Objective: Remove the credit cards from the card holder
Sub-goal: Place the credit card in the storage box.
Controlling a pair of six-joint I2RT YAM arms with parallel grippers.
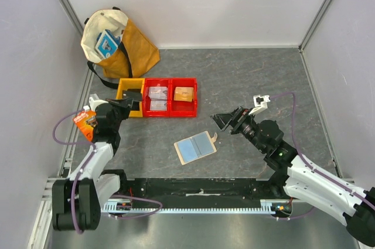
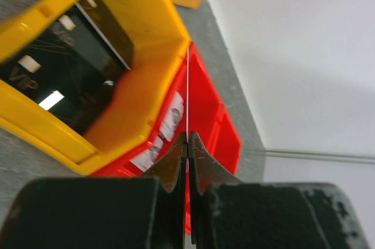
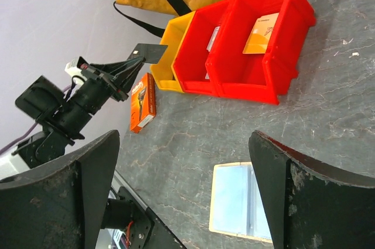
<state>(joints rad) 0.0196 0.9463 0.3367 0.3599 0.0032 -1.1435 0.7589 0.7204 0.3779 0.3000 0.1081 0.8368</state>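
The card holder (image 1: 195, 147) lies open and flat on the table, its pale blue sleeves up; it also shows in the right wrist view (image 3: 237, 202). My left gripper (image 1: 130, 104) is shut on a thin card (image 3: 153, 53) and holds it over the yellow bin (image 1: 124, 88). In the left wrist view that card (image 2: 187, 91) is edge-on, a thin white line rising from the closed gripper (image 2: 187, 137). A black card (image 2: 53, 79) lies inside the yellow bin (image 2: 135, 3). My right gripper (image 1: 224, 121) is open and empty, up and to the right of the holder; it also shows wide open in the right wrist view (image 3: 184, 137).
Two joined red bins (image 1: 170, 113) stand right of the yellow bin, one with clear packets, one with a tan block (image 1: 184, 94). An orange razor package (image 1: 85, 125) lies by the left arm. A tan and cream tote bag (image 1: 135, 50) sits at the back left corner.
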